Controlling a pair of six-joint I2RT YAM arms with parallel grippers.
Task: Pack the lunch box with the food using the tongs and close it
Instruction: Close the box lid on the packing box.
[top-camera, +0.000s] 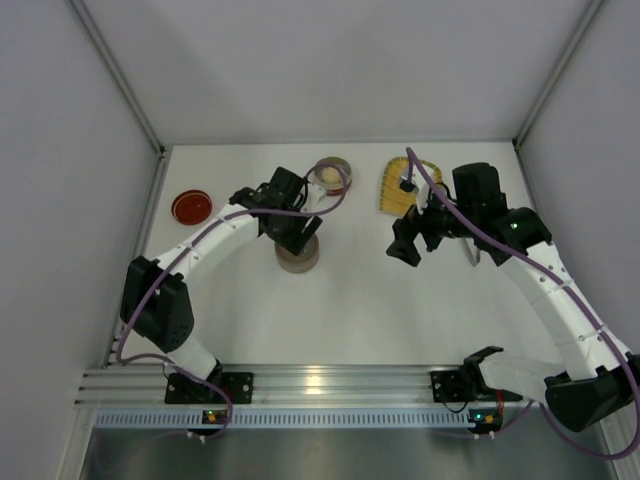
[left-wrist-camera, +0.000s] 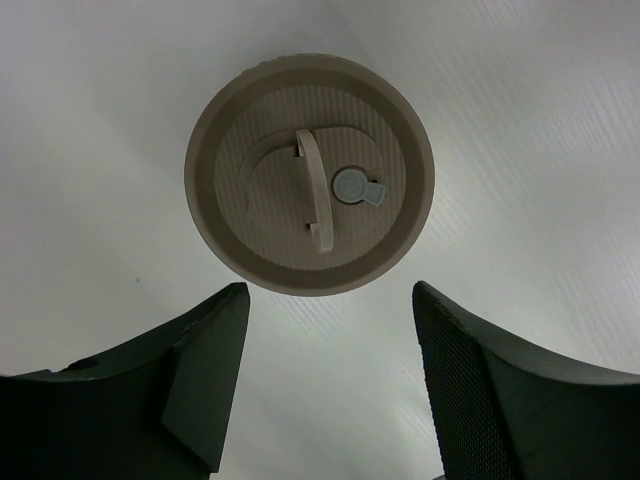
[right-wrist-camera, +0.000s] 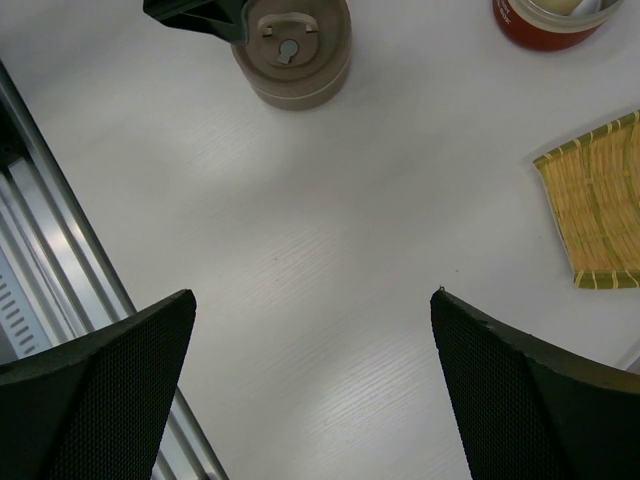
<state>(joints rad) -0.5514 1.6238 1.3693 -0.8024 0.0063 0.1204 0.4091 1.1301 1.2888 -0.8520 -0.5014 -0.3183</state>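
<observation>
The lunch box (top-camera: 298, 257) is a round beige container, and a beige lid (left-wrist-camera: 310, 187) with a fold-down handle and a grey valve sits on it. My left gripper (top-camera: 302, 237) hovers just above it, open, with nothing between its fingers (left-wrist-camera: 205, 350). A red-brown bowl (top-camera: 331, 177) behind it holds a whitish lump of food (top-camera: 327, 178). My right gripper (top-camera: 406, 245) hangs open over bare table, empty in the right wrist view (right-wrist-camera: 315, 292). A thin silver strip (top-camera: 472, 252) beside my right forearm may be the tongs; most of it is hidden.
A yellow woven tray (top-camera: 404, 186) lies at the back right, partly under my right arm, and shows in the right wrist view (right-wrist-camera: 595, 205). A flat red dish (top-camera: 191, 207) rests at the back left. White walls enclose the table, and a metal rail (top-camera: 320, 385) runs along the near edge.
</observation>
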